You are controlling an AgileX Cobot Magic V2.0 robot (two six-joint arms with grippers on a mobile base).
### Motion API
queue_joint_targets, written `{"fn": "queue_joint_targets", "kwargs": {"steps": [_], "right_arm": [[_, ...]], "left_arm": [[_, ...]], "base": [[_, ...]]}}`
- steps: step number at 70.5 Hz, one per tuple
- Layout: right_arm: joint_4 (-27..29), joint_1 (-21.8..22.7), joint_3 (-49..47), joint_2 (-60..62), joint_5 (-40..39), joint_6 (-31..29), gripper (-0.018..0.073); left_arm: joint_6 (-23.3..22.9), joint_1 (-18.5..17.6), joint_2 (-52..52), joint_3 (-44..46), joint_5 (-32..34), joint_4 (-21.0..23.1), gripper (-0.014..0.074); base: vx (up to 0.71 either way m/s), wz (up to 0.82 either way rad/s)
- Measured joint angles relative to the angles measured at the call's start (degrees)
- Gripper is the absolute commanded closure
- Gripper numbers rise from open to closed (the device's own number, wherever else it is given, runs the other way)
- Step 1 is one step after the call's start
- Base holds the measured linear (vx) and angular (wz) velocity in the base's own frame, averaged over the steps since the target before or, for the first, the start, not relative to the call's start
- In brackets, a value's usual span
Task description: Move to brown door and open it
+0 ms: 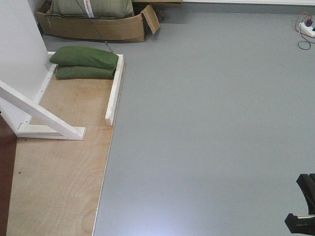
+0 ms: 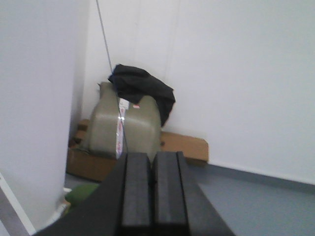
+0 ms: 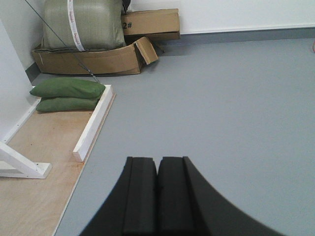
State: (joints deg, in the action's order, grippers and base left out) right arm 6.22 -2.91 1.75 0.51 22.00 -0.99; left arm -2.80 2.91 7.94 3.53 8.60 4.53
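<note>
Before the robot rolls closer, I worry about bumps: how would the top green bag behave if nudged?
The top green bag sags and bulges like a filled sack, so it is probably floppy and heavy for its size. Lying flat on the lower bag, it should slump or drag rather than roll.

The brown door point(image 1: 5, 187) showed only as a narrow vertical strip along the lower left edge of the front-facing view, cut off by the frame. Its visible surface was a dark reddish-brown, running from about mid-height of the picture down to the bottom edge. It stood upright, its foot meeting the pale plywood flooring point(image 1: 54, 187) just to its right, with the white wall panel point(image 1: 17, 59) directly above it in the frame. Whether it stood open or closed could not be told from this sliver.
</note>
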Motion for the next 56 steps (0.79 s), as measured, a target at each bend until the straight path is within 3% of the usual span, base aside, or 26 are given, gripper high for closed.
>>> {"fn": "queue_joint_targets", "kwargs": {"steps": [11,31,37,43,56], "right_arm": [[0.0,0.0,0.0,0.0,0.0,0.0,0.0559],[0.0,0.0,0.0,0.0,0.0,0.0,0.0559],[0.0,0.0,0.0,0.0,0.0,0.0,0.0559],[0.0,0.0,0.0,0.0,0.0,0.0,0.0559],[0.0,0.0,0.0,0.0,0.0,0.0,0.0559]], "left_arm": [[9.93,4.26,7.02,15.08,2.73,0.0,0.058],[43.91,13.95,15.09,47.38,2.95,0.0,0.058],[51.99,16.72,17.42,56.01,2.95,0.0,0.058],[58.19,19.0,19.92,62.7,3.0,0.0,0.058],[66.1,22.54,24.84,73.17,4.23,-0.02,0.058]], "base": [[0.0,0.0],[0.0,0.0],[0.0,0.0],[0.0,0.0],[0.0,0.0]]}}
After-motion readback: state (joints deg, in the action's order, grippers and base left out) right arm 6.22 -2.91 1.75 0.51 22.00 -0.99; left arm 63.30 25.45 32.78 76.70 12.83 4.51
